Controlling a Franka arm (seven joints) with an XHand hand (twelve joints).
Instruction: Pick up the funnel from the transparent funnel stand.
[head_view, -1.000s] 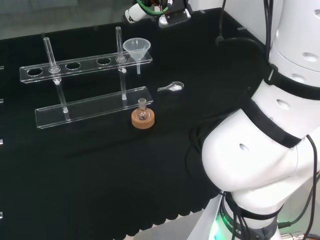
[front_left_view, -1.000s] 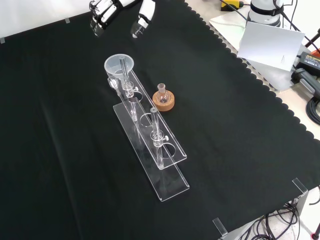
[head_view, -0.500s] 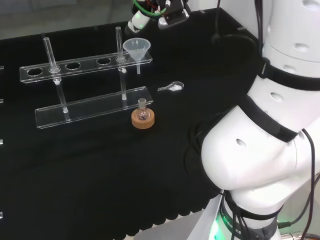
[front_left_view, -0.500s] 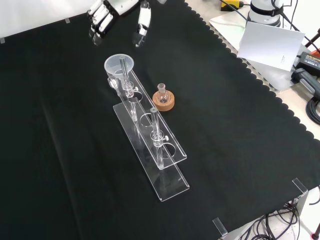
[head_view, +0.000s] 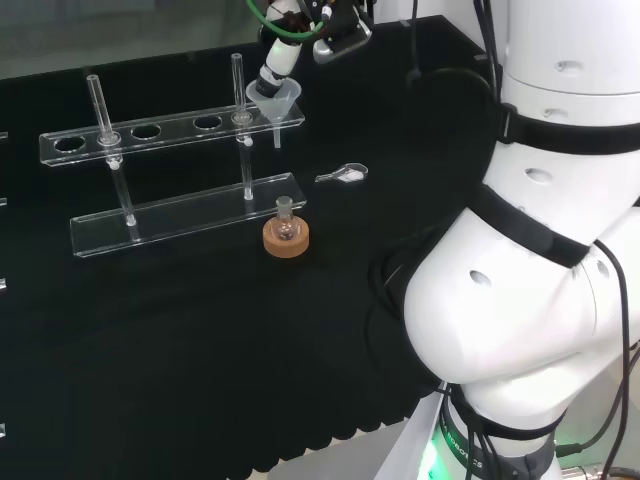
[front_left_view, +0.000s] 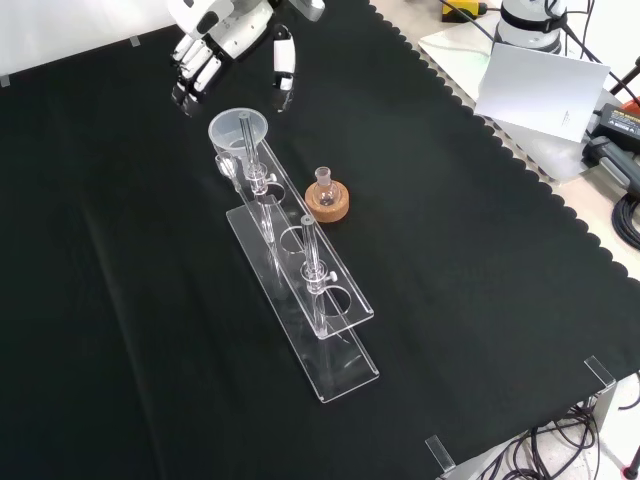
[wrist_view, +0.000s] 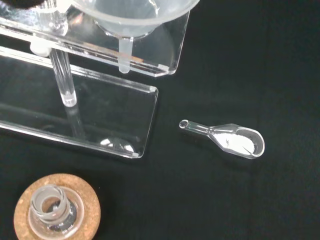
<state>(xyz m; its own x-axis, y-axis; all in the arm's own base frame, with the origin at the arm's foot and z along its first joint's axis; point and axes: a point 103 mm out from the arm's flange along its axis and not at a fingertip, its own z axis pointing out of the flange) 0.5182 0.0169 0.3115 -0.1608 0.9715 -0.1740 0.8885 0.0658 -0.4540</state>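
**Hand poised over the funnel at the far end of the stand**

Nearest the front camera, on the black surface (front_left_view: 470, 300), the transparent funnel stand (front_left_view: 330, 345) is stretching away toward the arm, its lower plate lying on the cloth and its upper plate carrying a row of holes. Beside the stand's middle, a small flask (front_left_view: 323, 184) is sitting in a cork ring (front_left_view: 328, 205). In the wrist view a little clear scoop (wrist_view: 227, 140) is lying on the cloth, apart from the stand's end.

Farther off, the funnel (front_left_view: 238, 130) is sitting in the end hole of the upper plate, its stem hanging down through it, with an upright post just beside it.

Beyond it, the hand (front_left_view: 212, 42) is hovering just past the funnel's rim, released, its fingers (front_left_view: 190, 72) and thumb spread and clasping nothing.

The step in hand appears to be the approach. To do it well, the hand should be coming down so that fingers and thumb are straddling the cone just under its rim, keeping clear of the post. The lift should probably be going straight up until the stem is leaving the hole, since a sideways pull could be dragging the light stand along.
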